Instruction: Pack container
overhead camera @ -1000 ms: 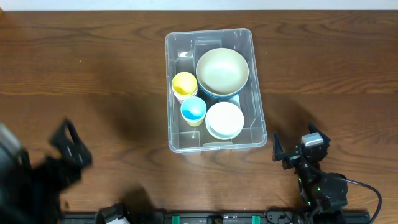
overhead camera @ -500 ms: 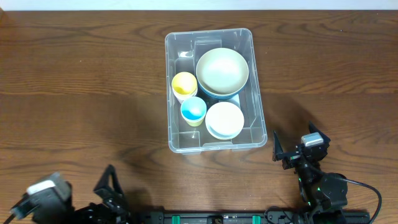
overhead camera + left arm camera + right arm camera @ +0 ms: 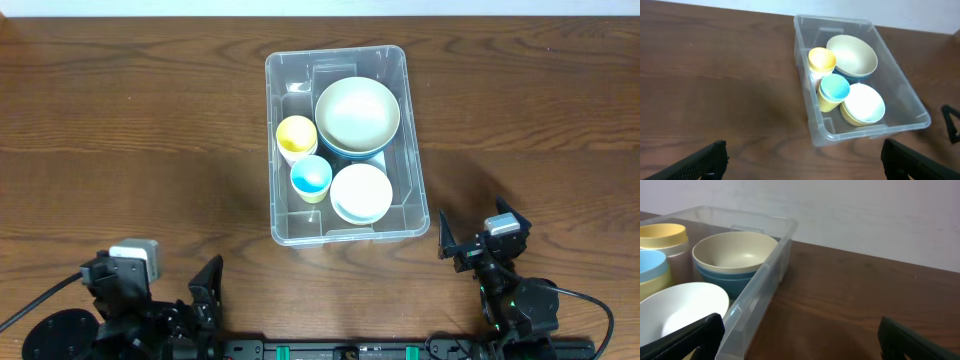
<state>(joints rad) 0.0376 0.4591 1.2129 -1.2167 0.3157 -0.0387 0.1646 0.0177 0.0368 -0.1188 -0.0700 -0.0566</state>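
The clear rectangular container stands at the table's middle. It holds a cream bowl nested in a blue bowl, a white bowl, a yellow cup and a blue-lined cup. It also shows in the left wrist view and in the right wrist view. My left gripper is open and empty at the front left edge, well short of the container. My right gripper is open and empty at the front right, beside the container's near right corner.
The wooden table stretches left and right of the container. A white wall lies beyond the far edge. A black rail runs along the front edge between the arm bases.
The left arm has drawn back to the front left edge and come down somewhat, still well above the table. The right arm and the container's contents have not moved.
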